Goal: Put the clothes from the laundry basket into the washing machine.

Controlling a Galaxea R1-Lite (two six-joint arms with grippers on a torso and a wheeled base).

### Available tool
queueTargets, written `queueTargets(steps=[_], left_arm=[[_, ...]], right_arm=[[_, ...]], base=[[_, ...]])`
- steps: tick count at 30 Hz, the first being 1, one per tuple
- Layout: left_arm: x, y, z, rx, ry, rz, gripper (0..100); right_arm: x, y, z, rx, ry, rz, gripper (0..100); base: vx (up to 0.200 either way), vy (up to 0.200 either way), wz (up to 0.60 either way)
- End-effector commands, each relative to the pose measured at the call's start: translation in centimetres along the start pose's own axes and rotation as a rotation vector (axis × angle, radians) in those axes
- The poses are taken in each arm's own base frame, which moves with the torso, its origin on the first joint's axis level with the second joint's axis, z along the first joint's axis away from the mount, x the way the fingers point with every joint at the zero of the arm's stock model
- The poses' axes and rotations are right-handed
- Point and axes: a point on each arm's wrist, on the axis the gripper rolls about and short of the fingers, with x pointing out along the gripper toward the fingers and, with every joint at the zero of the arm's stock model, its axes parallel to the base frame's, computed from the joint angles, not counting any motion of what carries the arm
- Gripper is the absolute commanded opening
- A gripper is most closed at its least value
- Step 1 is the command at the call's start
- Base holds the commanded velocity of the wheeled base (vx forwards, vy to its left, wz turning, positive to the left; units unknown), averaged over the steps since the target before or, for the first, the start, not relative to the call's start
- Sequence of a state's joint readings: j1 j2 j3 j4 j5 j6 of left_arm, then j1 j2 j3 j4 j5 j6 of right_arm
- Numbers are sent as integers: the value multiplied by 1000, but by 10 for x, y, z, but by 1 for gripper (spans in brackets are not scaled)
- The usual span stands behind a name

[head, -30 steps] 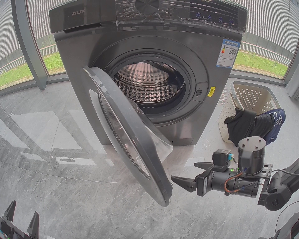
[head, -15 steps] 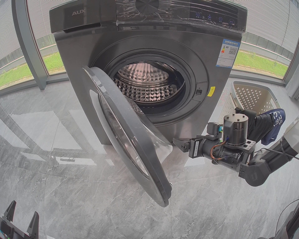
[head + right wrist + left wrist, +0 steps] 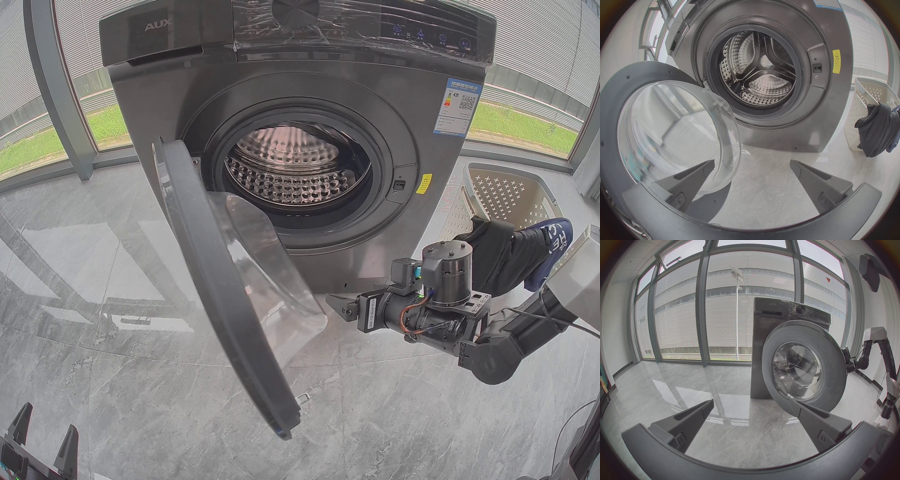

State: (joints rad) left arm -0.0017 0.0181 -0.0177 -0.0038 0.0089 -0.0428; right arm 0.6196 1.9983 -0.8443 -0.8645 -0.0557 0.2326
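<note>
The white laundry basket stands at three o'clock of the washing machine, with dark clothes draped over its near rim. The machine's door hangs wide open toward seven o'clock, baring the steel drum. The right gripper hovers low between door and basket, jaws wide apart and empty, and the left gripper at seven o'clock is likewise spread, holding nothing, above a glossy grey floor that meets tall windows.
</note>
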Motion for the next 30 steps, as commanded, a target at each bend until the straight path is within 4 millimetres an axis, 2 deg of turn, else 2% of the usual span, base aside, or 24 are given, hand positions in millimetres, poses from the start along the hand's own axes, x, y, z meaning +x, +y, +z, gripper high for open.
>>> queueTargets(steps=[1,5,12,22,30], left_arm=[[0,0,-5,0,5,1,100],[0,0,-5,0,5,1,100],[0,0,-5,0,5,2,100],[0,0,-5,0,5,1,100],[0,0,-5,0,5,1,100]], right_arm=[[0,4,1,-2,-6,8,100],[3,4,2,0,-14,8,100],[13,7,-5,1,4,15,100],[22,43,-15,-21,-22,117,100],[35,33,-3,-8,-70,92,100]], base=[[0,0,0],[0,0,0],[-171,0,0],[0,0,0],[0,0,0]])
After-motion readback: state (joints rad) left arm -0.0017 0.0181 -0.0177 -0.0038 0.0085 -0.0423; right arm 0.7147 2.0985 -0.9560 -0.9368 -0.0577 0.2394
